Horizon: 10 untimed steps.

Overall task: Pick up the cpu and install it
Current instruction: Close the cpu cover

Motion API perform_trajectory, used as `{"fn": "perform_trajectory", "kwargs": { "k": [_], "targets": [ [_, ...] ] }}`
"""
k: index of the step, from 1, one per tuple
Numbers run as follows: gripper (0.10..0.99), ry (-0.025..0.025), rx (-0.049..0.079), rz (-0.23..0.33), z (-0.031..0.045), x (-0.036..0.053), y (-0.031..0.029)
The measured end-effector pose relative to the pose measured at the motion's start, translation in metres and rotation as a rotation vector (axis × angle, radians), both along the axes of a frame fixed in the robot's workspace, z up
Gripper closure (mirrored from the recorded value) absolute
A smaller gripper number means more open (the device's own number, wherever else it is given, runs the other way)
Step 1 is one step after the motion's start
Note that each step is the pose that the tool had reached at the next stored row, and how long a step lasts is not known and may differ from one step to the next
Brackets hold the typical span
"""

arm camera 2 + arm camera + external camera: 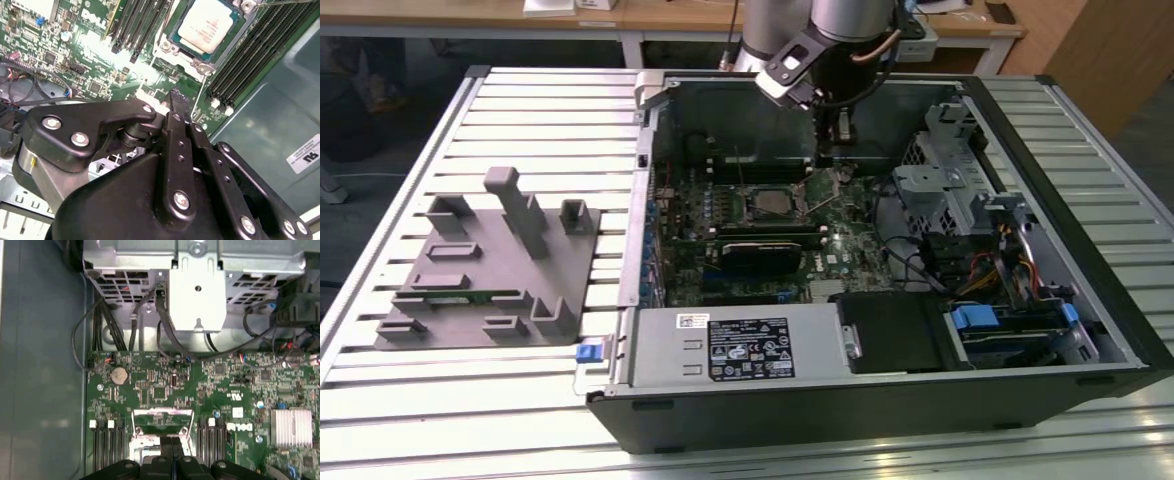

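Note:
The cpu [207,25], a small square chip with a pale silver top, lies in its socket on the green motherboard [100,75]; in the exterior view the cpu [769,205] sits mid-board inside the open computer case [1067,200]. My gripper [833,150] hangs over the board just to the exterior view's right of the socket, near the raised metal socket frame [162,421]. Both wrist views show the black fingers [179,107] pressed together, and I see nothing held between them. A thin wire lever [200,97] runs close by the fingertips.
A grey plastic tray [480,270] with upright posts lies on the slatted table at the exterior view's left. Inside the case are memory slots [250,55], a black card [767,252], a metal drive cage [195,285], loose cables [100,325] and a power supply [734,345].

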<state>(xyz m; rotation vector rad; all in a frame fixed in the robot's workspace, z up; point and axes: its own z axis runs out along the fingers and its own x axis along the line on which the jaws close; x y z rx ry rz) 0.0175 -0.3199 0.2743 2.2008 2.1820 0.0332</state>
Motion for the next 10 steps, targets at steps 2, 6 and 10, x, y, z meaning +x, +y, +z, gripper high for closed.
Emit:
{"fn": "perform_trajectory", "kwargs": {
  "k": [2,6,10],
  "targets": [
    [0.980,0.0000,0.000,0.015,-0.0017,0.0011,0.0001],
    [0.980,0.0013,0.000,0.016,-0.0033,0.0064,0.0001],
    [0.980,0.0014,0.000,0.017,-0.0047,0.0078,0.0002]
  ]
}}
